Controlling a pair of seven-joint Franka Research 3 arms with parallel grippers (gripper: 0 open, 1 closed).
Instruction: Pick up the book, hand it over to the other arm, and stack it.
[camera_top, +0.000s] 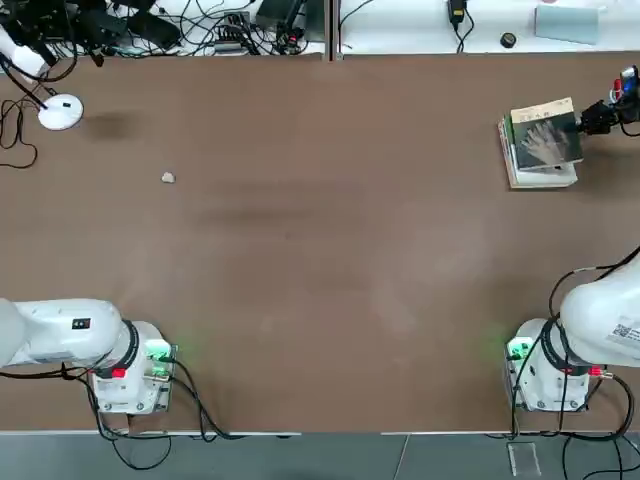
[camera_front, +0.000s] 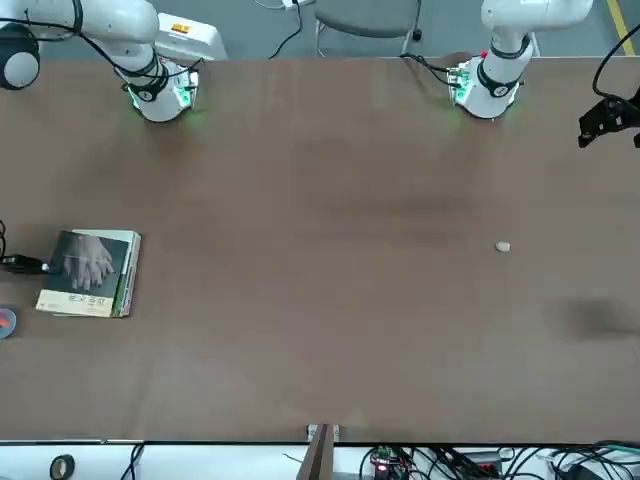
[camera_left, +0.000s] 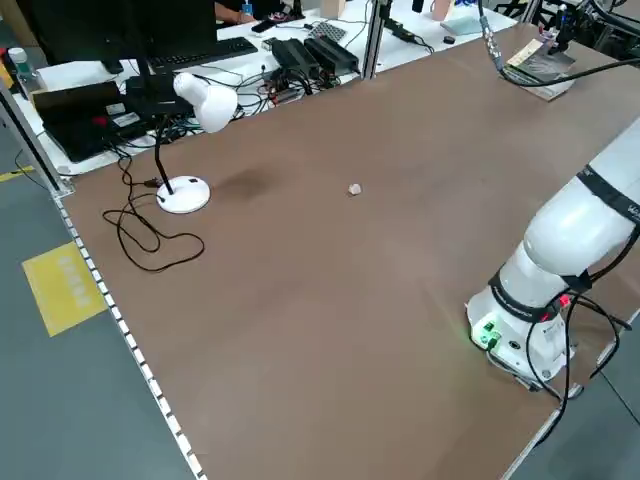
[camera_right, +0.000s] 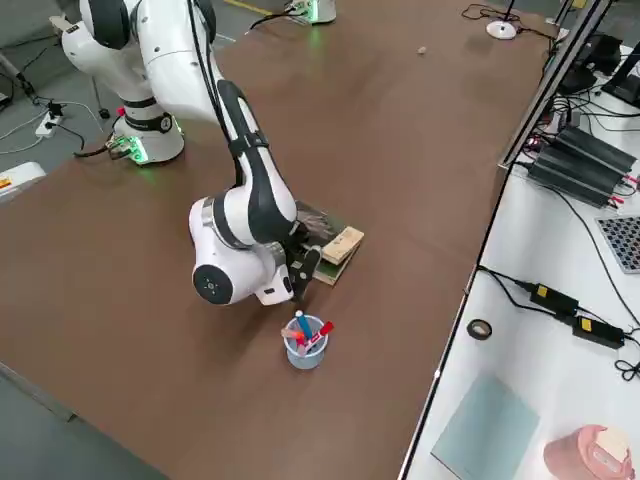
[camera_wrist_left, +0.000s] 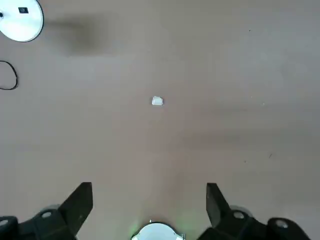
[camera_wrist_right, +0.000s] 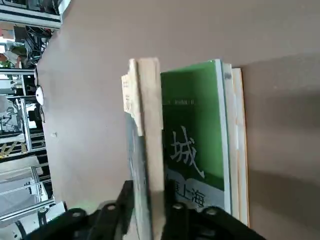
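Note:
The book (camera_top: 545, 135), thin and dark grey with a pale hand on its cover, lies on top of the thicker green-and-white book (camera_top: 540, 180) at the table's far right. In the right wrist view the book (camera_wrist_right: 144, 125) shows edge-on, slightly raised over the green cover (camera_wrist_right: 192, 125). My right gripper (camera_wrist_right: 149, 207) reaches in from the right, one finger on each side of the book's edge; it also shows in the top view (camera_top: 590, 118). My left gripper (camera_wrist_left: 150, 197) hangs open and holds nothing, high over the table's left part.
A blue cup of pens (camera_right: 303, 345) stands just beside the stacked books, near the right edge. A white lamp base (camera_top: 60, 112) sits at the far left, and a small white scrap (camera_top: 167, 178) lies on the table near it.

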